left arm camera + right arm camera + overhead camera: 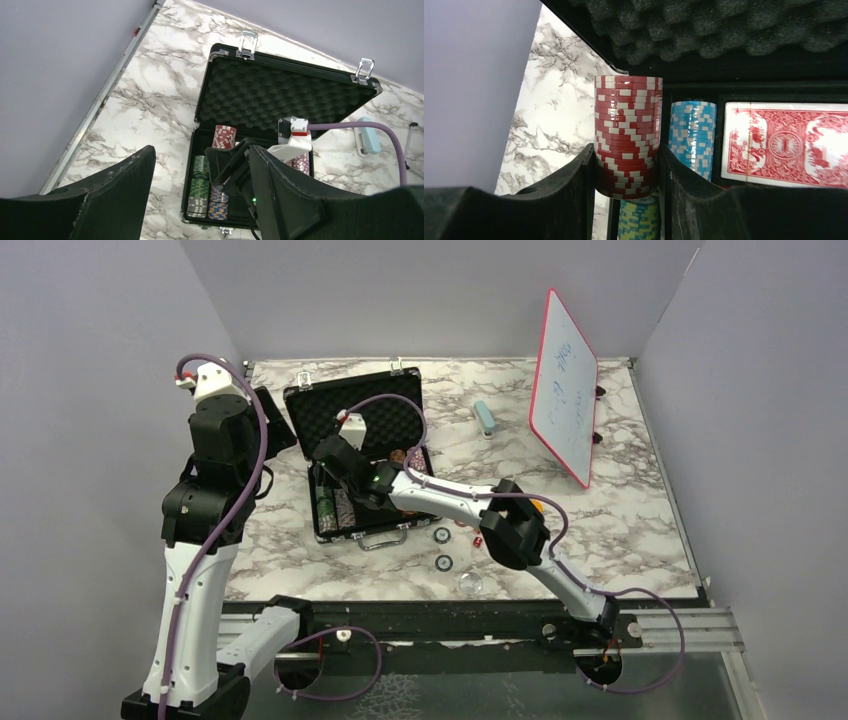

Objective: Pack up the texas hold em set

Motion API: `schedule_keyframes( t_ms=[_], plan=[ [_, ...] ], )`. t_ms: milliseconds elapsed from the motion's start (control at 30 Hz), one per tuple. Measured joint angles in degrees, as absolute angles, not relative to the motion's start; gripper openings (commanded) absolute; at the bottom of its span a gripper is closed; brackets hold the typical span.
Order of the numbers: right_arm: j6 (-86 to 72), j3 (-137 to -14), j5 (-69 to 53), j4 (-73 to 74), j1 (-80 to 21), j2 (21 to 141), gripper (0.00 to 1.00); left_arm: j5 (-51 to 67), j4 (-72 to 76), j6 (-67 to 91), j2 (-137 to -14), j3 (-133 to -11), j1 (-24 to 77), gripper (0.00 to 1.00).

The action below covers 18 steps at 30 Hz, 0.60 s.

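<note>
The black briefcase (300, 400) lies open at the back left, its foam lid (280, 95) up. Its tray holds green chips (200, 185), blue-orange chips (218, 202), light blue chips (692, 135) and a red card deck (784, 145). My right gripper (626, 155) is inside the case (335, 462), shut on a stack of red striped chips (628, 125), held above the left chip row; the stack also shows in the left wrist view (224, 137). My left gripper (201, 152) is open and empty, raised above the case's left side (272, 425).
Three round buttons (442, 535) (444, 562) (470, 584) and a red die (477, 541) lie on the marble in front of the case. A pale blue block (485, 418) and a red-framed whiteboard (565, 385) stand at the back right.
</note>
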<state>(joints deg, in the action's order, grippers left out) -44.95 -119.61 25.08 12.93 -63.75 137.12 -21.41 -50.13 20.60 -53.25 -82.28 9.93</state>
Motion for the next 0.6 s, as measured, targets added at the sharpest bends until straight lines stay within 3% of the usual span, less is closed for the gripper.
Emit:
schedule_keyframes(
  t_ms=[600],
  plan=[
    [-37.52,-124.57,27.03,7.09,-63.92,144.77,0.09,-27.27,-51.72,18.76,-52.77,-83.44,12.27,0.71]
  ],
)
